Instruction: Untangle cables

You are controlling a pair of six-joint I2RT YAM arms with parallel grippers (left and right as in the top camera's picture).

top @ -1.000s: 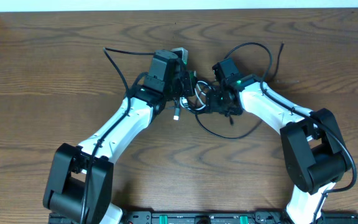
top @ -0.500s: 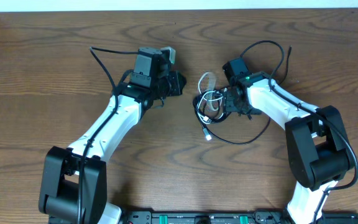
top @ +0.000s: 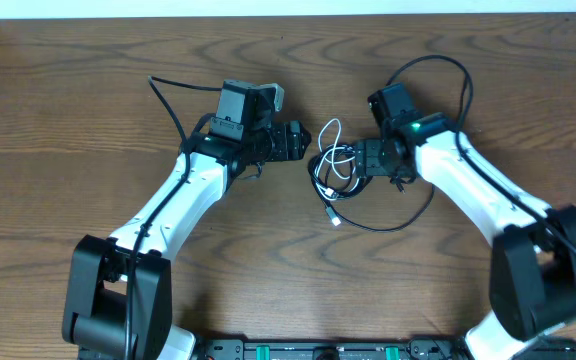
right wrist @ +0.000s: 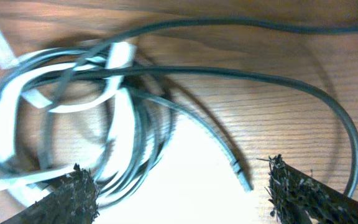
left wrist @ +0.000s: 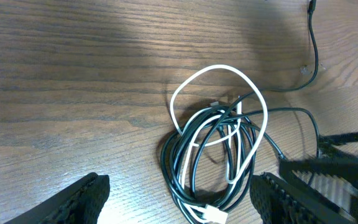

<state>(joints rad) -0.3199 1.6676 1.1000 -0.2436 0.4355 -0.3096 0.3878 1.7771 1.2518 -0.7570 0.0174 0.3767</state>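
Tangled on the tabletop: black and white cables. Left tool spread, empty, just beside them; right tool spread, empty, opposite.

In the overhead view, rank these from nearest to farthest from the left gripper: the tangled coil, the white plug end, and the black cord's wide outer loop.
From the left gripper:
1. tangled coil, right beside it, between the two grippers.
2. white plug end, below the coil in the picture.
3. black outer loop, sweeping out under the right arm.
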